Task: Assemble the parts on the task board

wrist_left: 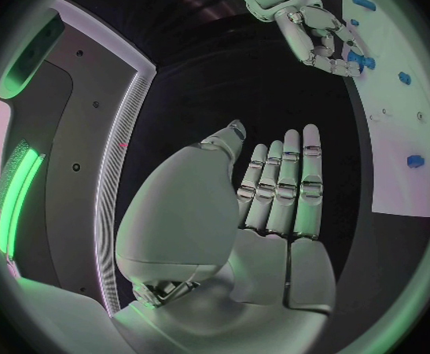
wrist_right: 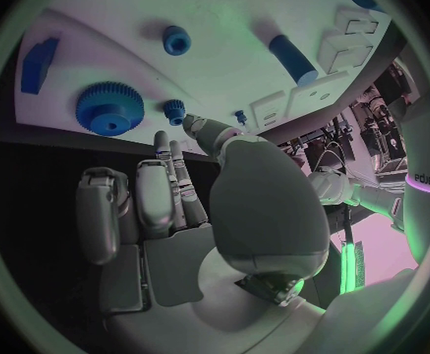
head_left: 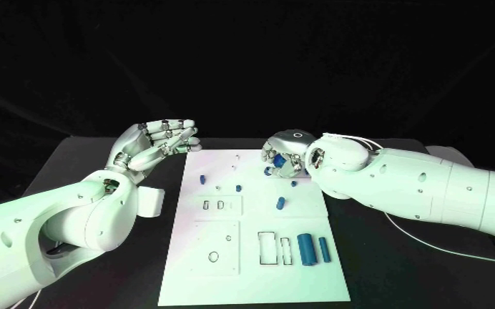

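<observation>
The white task board (head_left: pixel 252 280) lies in the middle of the black table. My right hand (head_left: pixel 284 155) hangs over its far edge, fingers pointing down. Its fingertips (wrist_right: pixel 162 141) and thumb stand close to a small blue gear (wrist_right: pixel 175 110) with a gap between them, and I cannot tell whether they touch it. A large blue gear (wrist_right: pixel 108 108) lies just beside. My left hand (head_left: pixel 160 141) is raised off the board's far left corner; its fingers (wrist_left: pixel 285 182) are straight and hold nothing.
Small blue pieces (head_left: pixel 203 179) (head_left: pixel 280 203) are scattered on the board's far half. Two blue cylinders (head_left: pixel 306 249) lie near its right edge beside upright slots (head_left: pixel 267 247). A blue block (wrist_right: pixel 40 63) sits near the gears. A cable (head_left: pixel 438 244) runs over the table at right.
</observation>
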{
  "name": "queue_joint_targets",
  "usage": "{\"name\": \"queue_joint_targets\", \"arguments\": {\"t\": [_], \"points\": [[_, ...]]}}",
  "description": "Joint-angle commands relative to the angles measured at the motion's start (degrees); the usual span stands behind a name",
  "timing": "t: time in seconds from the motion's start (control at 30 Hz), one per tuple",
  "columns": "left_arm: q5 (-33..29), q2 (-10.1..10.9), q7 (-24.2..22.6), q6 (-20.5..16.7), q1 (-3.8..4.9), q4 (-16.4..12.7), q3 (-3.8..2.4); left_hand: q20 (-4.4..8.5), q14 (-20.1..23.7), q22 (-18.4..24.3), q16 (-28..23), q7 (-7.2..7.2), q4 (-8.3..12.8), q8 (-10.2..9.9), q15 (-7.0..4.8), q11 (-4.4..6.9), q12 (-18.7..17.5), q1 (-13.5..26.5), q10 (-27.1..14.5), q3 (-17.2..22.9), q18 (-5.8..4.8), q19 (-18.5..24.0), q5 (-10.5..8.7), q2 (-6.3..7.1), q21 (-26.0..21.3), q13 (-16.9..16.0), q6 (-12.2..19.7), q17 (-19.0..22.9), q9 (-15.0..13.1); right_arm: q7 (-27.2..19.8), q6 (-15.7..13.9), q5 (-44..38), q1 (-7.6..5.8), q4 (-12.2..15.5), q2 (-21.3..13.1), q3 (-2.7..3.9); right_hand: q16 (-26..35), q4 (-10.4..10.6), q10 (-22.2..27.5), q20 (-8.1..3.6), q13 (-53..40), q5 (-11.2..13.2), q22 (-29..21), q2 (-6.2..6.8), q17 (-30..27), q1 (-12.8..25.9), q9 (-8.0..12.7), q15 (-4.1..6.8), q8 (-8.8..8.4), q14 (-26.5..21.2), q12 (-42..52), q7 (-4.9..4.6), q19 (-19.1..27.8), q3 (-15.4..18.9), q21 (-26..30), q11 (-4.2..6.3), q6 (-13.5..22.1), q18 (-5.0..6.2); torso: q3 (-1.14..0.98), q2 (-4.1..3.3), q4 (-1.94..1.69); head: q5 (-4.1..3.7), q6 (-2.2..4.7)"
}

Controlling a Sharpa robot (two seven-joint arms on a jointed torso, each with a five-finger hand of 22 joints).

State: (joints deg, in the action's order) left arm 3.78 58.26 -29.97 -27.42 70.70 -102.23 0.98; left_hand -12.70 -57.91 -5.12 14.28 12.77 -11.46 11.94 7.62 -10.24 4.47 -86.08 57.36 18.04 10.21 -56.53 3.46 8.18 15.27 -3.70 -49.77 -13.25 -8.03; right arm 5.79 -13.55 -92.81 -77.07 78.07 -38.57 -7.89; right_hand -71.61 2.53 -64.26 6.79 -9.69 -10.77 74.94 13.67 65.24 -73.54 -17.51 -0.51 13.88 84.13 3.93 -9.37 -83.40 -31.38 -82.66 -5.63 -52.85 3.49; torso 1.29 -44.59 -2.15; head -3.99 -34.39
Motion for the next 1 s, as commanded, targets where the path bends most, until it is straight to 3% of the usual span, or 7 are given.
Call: {"name": "queue_joint_targets", "arguments": {"t": [0.03,0.4,0.6,0.63,0.8,0.97,1.0], "points": [[0.32,-0.02,-0.16,1.12,0.12,-0.26,-0.06,-0.5,0.46,0.08,-0.27,0.46,-0.08,-0.19,0.03,-0.16,-0.32,0.47,0.0,0.3,0.25,0.05,-0.3,0.02,-0.25,0.04,0.07,-0.06,0.06,0.49,1.61,-1.25,0.1,-0.21,0.22,-0.04,-0.51,0.44,0.19,0.09,-0.03,0.21,2.55,-0.22,0.19,-0.27,-0.13,-0.47,0.05,1.47,0.0,-0.22,-0.2,-0.06,-0.34,-0.3,-0.27,-0.85,-0.13,-0.32,0.01,0.23,0.03],[0.32,0.07,-0.05,1.12,0.16,-0.28,-0.06,-0.52,0.54,0.1,-0.33,0.49,-0.07,-0.22,0.05,-0.19,-0.36,0.5,-0.03,0.31,0.25,0.06,-0.3,0.04,-0.26,0.04,0.1,-0.07,0.07,0.81,2.44,-1.44,0.42,-0.95,0.76,-0.12,-1.14,0.49,0.16,0.16,-0.08,0.16,3.13,-0.62,0.75,-0.5,-0.4,-0.52,0.29,1.53,0.06,-0.27,-0.38,-0.31,-0.7,-0.34,-0.71,-0.95,-0.07,-0.57,-0.13,0.4,-0.27],[0.32,0.14,-0.02,1.14,0.17,-0.28,-0.06,-0.52,0.54,0.1,-0.33,0.49,-0.07,-0.22,0.05,-0.19,-0.36,0.5,-0.03,0.31,0.25,0.06,-0.3,0.04,-0.26,0.04,0.1,-0.07,0.07,0.98,2.78,-1.48,0.56,-1.07,0.84,-0.14,-2.31,0.72,-0.48,0.21,-0.26,0.21,5.0,-1.14,1.89,-0.58,-0.8,-0.52,0.64,1.75,0.36,-0.27,-1.25,-0.61,-1.8,-0.27,-1.38,-1.31,0.03,-0.53,-0.01,0.52,-0.33],[0.32,0.14,-0.02,1.16,0.17,-0.28,-0.06,-0.52,0.54,0.1,-0.33,0.49,-0.07,-0.22,0.05,-0.19,-0.36,0.5,-0.03,0.31,0.25,0.06,-0.3,0.04,-0.26,0.04,0.1,-0.07,0.07,0.96,2.74,-1.48,0.61,-1.08,0.88,-0.14,-2.5,0.76,-0.74,0.2,-0.33,0.2,5.23,-1.25,2.02,-0.62,-0.91,-0.49,0.74,1.78,0.46,-0.22,-1.34,-0.69,-1.94,-0.22,-1.57,-1.34,0.07,-0.59,-0.03,0.49,-0.61],[0.32,0.11,0.02,1.29,0.18,-0.33,-0.06,-0.53,0.58,0.11,-0.37,0.5,-0.05,-0.24,0.06,-0.2,-0.38,0.51,-0.04,0.33,0.25,0.05,-0.3,0.03,-0.27,0.04,0.11,-0.08,0.08,0.9,2.43,-1.46,0.69,-1.11,1.0,-0.14,-2.92,0.85,-1.29,0.14,-0.48,0.2,5.72,-1.64,2.29,-0.76,-1.3,-0.38,1.17,1.78,0.64,0.0,-1.51,-0.94,-2.24,-0.03,-2.31,-1.42,0.08,-0.62,-0.28,0.3,-0.64],[0.32,0.14,0.06,1.33,0.19,-0.37,-0.06,-0.53,0.58,0.11,-0.37,0.5,-0.05,-0.24,0.06,-0.2,-0.38,0.51,-0.04,0.33,0.25,0.05,-0.3,0.03,-0.27,0.04,0.11,-0.08,0.08,0.86,1.62,-1.23,0.76,-1.27,1.07,-0.15,-3.49,1.09,-2.4,-0.06,-0.75,0.27,6.51,-2.38,2.72,-0.85,-1.86,-0.09,1.74,1.79,1.01,0.45,-1.82,-1.21,-2.7,0.36,-3.21,-1.56,0.13,-0.62,-0.28,0.36,-0.77],[0.32,0.15,0.07,1.32,0.19,-0.37,-0.06,-0.53,0.58,0.11,-0.37,0.5,-0.05,-0.24,0.06,-0.2,-0.38,0.51,-0.04,0.33,0.25,0.05,-0.3,0.03,-0.27,0.04,0.11,-0.08,0.08,0.79,1.38,-1.04,0.77,-1.31,1.07,-0.15,-3.68,1.47,-2.75,-0.14,-0.84,0.41,6.67,-3.03,2.85,-0.67,-2.1,0.01,1.99,1.81,1.11,0.62,-1.86,-1.32,-2.8,0.49,-3.56,-1.59,0.14,-0.61,-0.3,0.45,-0.84]]}}
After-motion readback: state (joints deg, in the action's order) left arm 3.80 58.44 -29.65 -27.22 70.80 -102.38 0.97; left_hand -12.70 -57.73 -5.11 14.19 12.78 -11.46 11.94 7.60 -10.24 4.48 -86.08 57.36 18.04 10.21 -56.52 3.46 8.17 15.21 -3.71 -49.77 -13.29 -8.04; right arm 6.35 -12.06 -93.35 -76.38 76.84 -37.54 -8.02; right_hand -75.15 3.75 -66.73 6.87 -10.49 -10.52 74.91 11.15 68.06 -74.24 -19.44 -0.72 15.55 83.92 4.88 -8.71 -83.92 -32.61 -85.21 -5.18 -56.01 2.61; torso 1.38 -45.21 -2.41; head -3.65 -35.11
